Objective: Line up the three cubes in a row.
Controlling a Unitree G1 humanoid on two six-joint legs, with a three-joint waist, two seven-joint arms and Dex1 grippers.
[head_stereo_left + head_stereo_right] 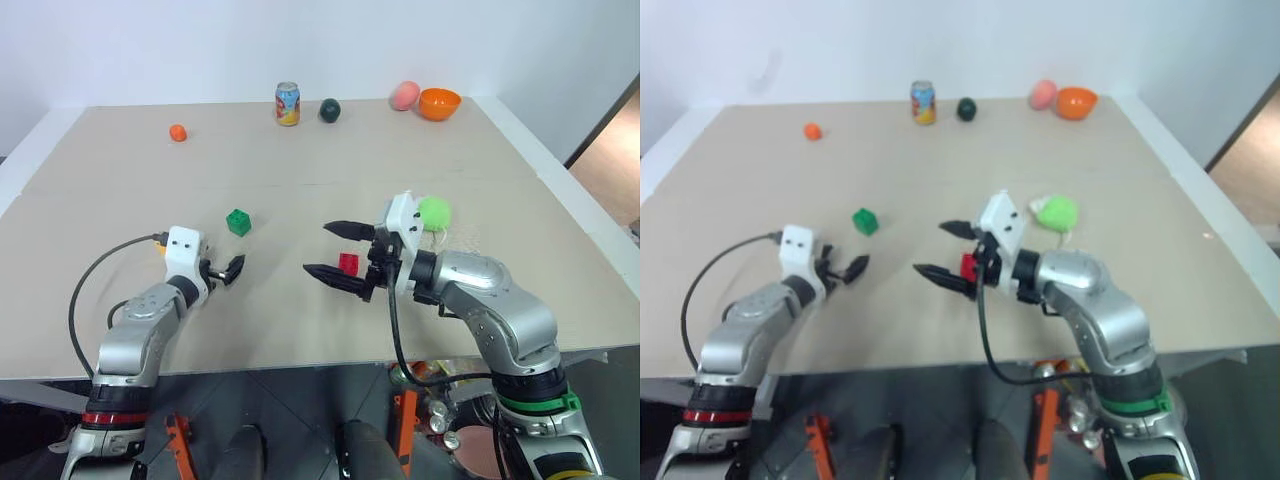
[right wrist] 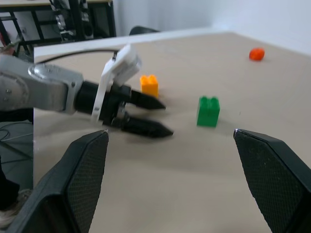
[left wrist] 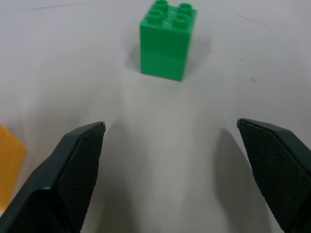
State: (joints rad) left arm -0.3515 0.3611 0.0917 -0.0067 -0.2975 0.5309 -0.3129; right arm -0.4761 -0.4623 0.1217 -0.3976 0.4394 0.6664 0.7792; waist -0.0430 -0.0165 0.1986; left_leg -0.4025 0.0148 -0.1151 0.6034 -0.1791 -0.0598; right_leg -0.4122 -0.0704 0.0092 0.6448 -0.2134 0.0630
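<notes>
Beige tabletop [image 1: 300, 330] with white edge, plain white wall [image 1: 200, 50] behind, wood-tone floor [image 1: 615, 160] at far right, dark floor under table front.

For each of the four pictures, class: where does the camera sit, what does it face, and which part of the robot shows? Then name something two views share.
Left and right eye views: on the head, looking down over the table; both arms show.
Left wrist view: along the open left gripper at the green cube.
Right wrist view: between the open right gripper's fingers toward the left gripper, yellow-orange cube and green cube.
Shared: the green cube is in every view.
</notes>
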